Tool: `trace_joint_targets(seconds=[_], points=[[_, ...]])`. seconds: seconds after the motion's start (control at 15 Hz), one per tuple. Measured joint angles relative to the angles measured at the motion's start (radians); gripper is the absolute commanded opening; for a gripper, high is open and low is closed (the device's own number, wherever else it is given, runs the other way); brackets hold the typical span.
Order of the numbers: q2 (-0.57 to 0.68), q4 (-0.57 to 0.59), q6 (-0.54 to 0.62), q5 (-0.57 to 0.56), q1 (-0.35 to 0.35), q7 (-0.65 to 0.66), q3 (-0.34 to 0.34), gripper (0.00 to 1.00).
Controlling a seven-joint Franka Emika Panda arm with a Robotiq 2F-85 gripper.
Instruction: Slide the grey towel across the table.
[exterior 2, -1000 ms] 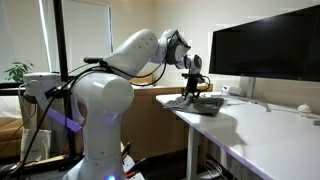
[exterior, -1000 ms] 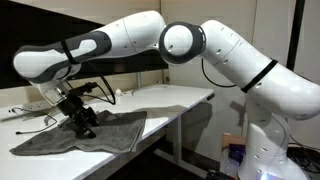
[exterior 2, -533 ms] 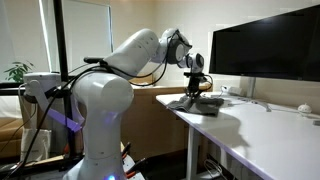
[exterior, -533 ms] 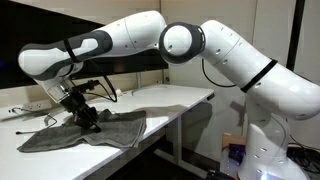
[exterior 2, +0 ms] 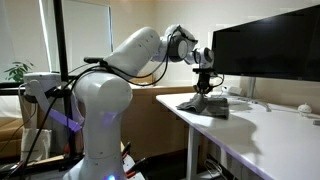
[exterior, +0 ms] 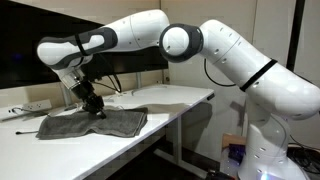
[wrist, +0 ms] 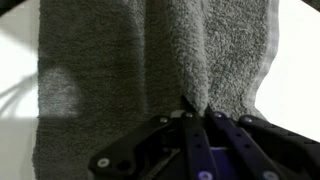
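Now we see the grey towel (exterior: 95, 122) lying spread on the white bench (exterior: 175, 98), close to the front edge, with one corner reaching almost to that edge. The white arm (exterior: 205, 40) stretches out over the bench and bends down, so that the jaws meet the towel along its far side, roughly midway along that side. In the wrist view the towel (wrist: 110, 70) fills nearly the whole picture, with bare bench showing as pale strips at both sides. There the dark jaws come in from the bottom with their tips drawn close together on a raised ridge of cloth that runs away from them, so we read them as pinching a fold of the towel and lifting it. In an exterior view the towel (exterior 2: 205, 104) sits near the robot's end of the bench (exterior 2: 265, 135), rumpled and slightly lifted under the jaws. A large dark monitor (exterior 2: 265, 40) stands just behind it. Some dark cables (exterior: 22, 110) lie on the bench beside the towel, apart from it. A small pale thing (exterior 2: 305, 108) rests farther along the bench, too small for us to tell what it is.
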Motion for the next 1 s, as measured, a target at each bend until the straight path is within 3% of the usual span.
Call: trace_joint_targets(seconds=[0.6, 1.0], points=[[-0.059, -0.149, 0.016, -0.061, -0.083, -0.127, -0.084, 0.05], [-0.135, -0.181, 0.017, -0.137, -0.234, -0.292, -0.119, 0.05]])
